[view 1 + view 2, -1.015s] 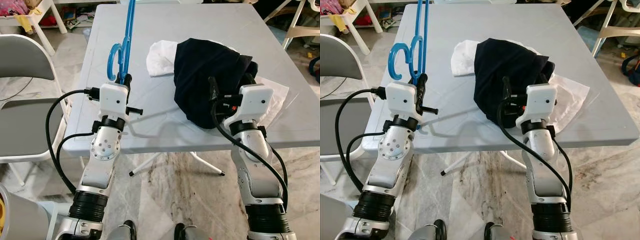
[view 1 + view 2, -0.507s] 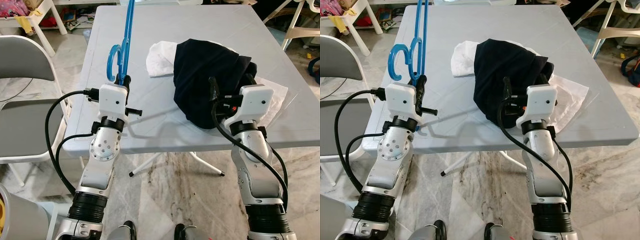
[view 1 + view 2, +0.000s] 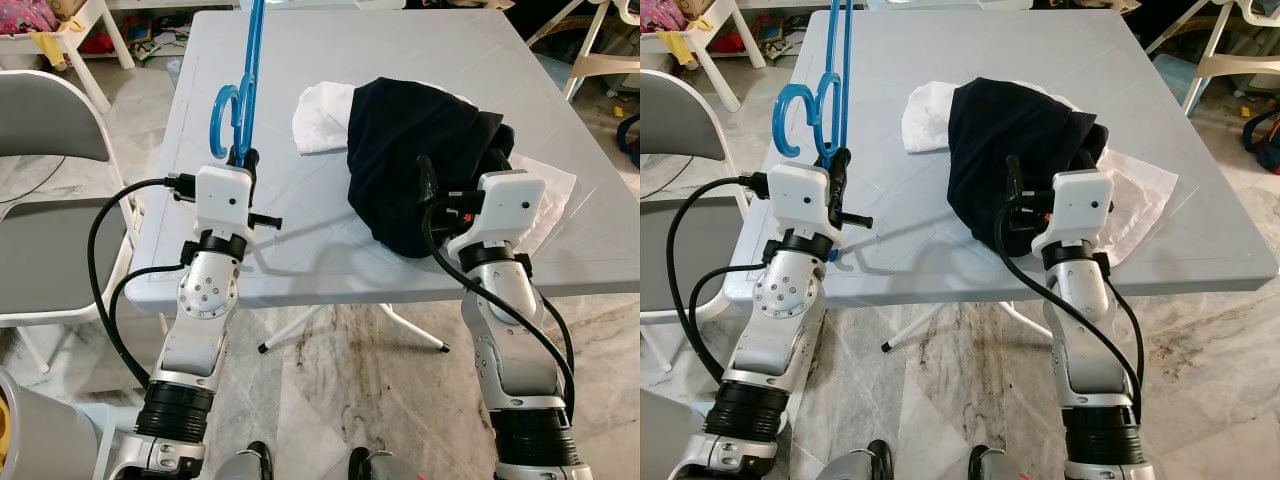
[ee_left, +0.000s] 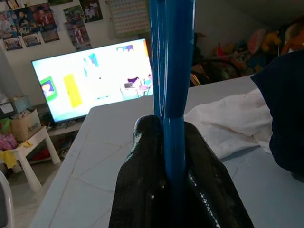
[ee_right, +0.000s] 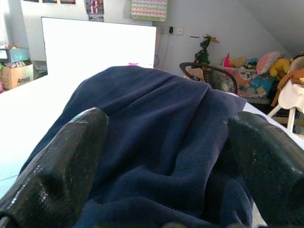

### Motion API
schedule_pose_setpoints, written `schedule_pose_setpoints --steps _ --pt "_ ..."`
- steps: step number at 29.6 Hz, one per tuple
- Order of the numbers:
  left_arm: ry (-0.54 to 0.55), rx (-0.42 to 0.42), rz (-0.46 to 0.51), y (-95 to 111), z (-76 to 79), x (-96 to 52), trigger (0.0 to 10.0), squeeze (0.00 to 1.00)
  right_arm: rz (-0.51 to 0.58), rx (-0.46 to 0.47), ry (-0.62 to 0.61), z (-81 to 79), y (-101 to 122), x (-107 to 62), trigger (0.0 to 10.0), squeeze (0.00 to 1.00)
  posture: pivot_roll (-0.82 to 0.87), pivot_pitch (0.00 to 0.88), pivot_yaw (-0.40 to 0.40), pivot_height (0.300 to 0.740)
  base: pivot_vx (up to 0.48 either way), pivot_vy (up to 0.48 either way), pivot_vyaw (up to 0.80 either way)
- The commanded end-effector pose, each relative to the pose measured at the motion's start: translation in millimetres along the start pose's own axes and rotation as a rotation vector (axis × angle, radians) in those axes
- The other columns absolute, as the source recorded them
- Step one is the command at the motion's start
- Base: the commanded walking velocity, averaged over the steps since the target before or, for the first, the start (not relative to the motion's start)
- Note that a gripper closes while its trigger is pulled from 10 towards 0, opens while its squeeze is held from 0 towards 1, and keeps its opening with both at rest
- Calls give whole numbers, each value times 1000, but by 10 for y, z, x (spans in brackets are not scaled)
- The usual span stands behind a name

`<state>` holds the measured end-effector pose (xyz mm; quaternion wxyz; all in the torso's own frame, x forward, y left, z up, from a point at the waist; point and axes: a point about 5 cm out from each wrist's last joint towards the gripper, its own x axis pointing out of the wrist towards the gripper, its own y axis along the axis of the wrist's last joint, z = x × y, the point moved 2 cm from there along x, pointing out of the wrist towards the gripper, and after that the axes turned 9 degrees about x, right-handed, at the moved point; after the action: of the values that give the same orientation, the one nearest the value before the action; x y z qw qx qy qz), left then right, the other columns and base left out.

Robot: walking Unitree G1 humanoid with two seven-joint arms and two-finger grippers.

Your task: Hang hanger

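had left gripper (image 3: 243, 160) clamped on blue hanger (image 3: 247, 70), held upright over worktop (image 3: 420, 40) left edge. right gripper (image 5: 166, 152) jaws wide, facing dark navy garment (image 3: 415, 150) heaped over white cloth (image 3: 322, 112). hanging not done; i judged garment unhung.

Head stereo downward; wrist close-ups.

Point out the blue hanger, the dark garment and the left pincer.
blue hanger (image 3: 228, 112): left eye view, hook curve.
dark garment (image 3: 410, 150): left eye view, middle of heap.
left pincer (image 4: 173, 156): left wrist view, between fingertips, clamping the hanger.
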<state>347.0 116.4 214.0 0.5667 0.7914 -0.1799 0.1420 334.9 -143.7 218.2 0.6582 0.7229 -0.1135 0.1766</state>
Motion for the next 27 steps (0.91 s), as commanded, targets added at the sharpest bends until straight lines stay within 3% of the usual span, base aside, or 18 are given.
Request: schedule_pose_setpoints --steps 1,22,27 --pt "4 -3 -10 1 -20 9 10000 0 5 6 1 -10 -6 -7 10000 0 67 205 8 740 -244 0 0" --pt "0 -3 -17 -6 -29 18 10000 0 -1 7 -7 6 -24 -24 10000 0 67 204 14 740 -246 0 0" --pt "-7 1 -12 8 -23 34 10000 0 2 8 -11 2 -23 -21 10000 0 68 198 21 740 -48 0 0"
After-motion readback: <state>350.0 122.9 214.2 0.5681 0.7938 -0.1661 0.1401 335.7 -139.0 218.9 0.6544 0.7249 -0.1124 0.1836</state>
